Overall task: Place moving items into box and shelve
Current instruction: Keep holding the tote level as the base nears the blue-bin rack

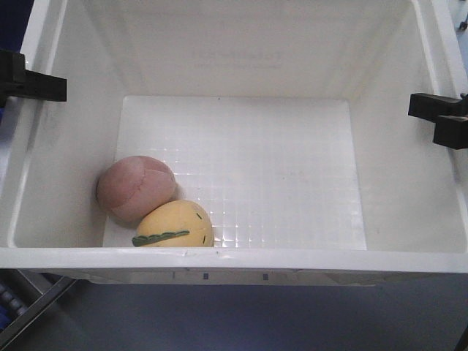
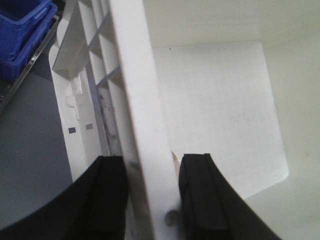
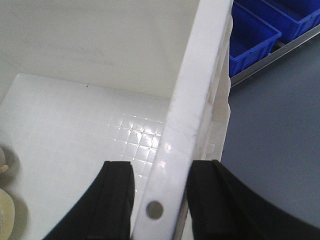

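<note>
The box is a large white tote that fills the front view. Inside it, in the near left corner of the gridded floor, the dusty pink ball and the pale yellow ball with a green stripe lie touching each other. My left gripper clamps the left rim. In the left wrist view its fingers straddle the rim. My right gripper grips the right rim, with one black finger on each side. A sliver of the yellow ball shows at that view's left edge.
Blue plastic bins stand on a rack to the left of the box, and more blue bins sit beyond its right side. Grey floor shows below the near rim. A metal rail crosses the lower left corner.
</note>
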You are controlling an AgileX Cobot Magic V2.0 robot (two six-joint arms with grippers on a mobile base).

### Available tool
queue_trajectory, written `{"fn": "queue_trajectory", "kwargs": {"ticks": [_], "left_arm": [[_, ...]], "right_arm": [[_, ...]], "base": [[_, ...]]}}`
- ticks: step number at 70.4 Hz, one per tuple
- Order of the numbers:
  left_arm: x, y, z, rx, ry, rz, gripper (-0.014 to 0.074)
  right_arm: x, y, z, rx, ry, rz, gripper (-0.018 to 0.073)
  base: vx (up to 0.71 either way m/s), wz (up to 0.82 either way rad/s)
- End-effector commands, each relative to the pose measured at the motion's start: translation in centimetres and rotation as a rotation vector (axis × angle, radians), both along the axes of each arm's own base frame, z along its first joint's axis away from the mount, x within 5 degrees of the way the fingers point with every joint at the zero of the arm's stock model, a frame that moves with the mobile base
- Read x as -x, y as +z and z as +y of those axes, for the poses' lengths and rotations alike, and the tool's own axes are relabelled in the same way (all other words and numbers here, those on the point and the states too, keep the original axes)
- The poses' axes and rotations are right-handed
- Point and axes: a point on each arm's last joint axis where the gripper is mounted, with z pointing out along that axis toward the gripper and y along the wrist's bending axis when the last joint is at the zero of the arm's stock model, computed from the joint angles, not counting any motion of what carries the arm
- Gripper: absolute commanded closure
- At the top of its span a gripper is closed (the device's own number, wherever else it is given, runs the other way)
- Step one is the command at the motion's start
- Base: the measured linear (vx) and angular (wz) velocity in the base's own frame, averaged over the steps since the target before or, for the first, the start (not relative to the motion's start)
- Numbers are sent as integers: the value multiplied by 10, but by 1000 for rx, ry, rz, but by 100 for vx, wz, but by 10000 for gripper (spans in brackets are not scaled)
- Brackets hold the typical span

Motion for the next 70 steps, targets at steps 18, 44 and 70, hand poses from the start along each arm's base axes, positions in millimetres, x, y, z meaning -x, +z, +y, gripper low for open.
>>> {"fn": "queue_trajectory", "kwargs": {"ticks": [18, 44, 70], "left_arm": [[7, 32, -8, 164, -8, -154, 602], [7, 32, -8, 164, -8, -154, 602], [7, 32, -8, 164, -8, -154, 602]], "right_arm": [[2, 27, 1, -96, -24, -148, 564], [2, 27, 1, -96, -24, -147, 564], [2, 27, 1, -96, -23, -146, 564]], "base": [[5, 38], [9, 49], [11, 49]]}}
